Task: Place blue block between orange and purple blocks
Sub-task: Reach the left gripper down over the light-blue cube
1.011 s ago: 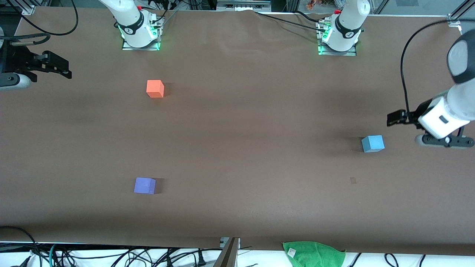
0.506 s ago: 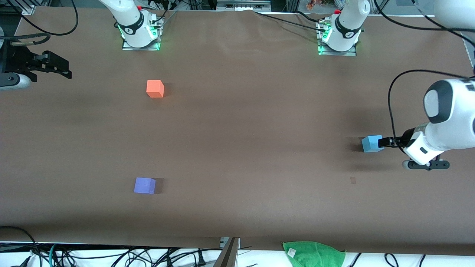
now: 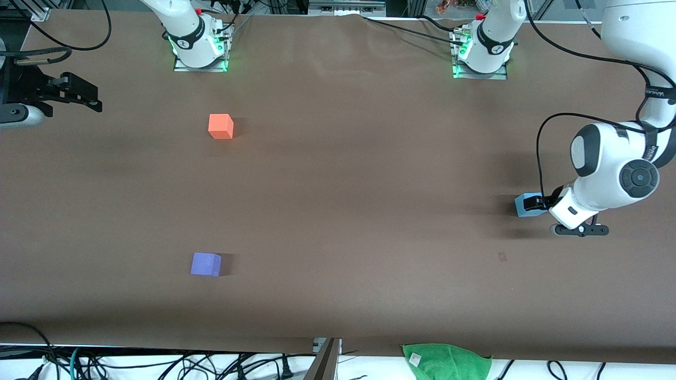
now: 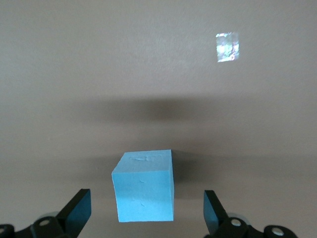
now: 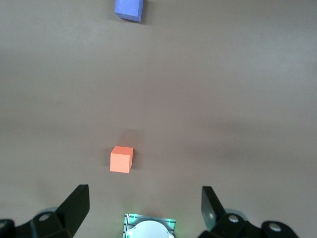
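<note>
A wide tabletop (image 3: 338, 211) covered in matte brown sheeting fills nearly the whole front view, with faint creases near its upper edge. Soft, even light falls on it, leaving blurred shadow bands. A small pale patch of reflected light (image 4: 228, 47) shows on the brown surface in the left wrist view. Along the lower edge a green cloth (image 3: 446, 361) hangs over a white strip, where black cables (image 3: 174, 364) lie tangled. Metal framing (image 3: 346, 8) lines the top.

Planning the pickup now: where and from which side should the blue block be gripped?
Grip the blue block across its two flat side faces, coming down from above. It sits square between the left pincer's open fingers, with bare table around it.
</note>
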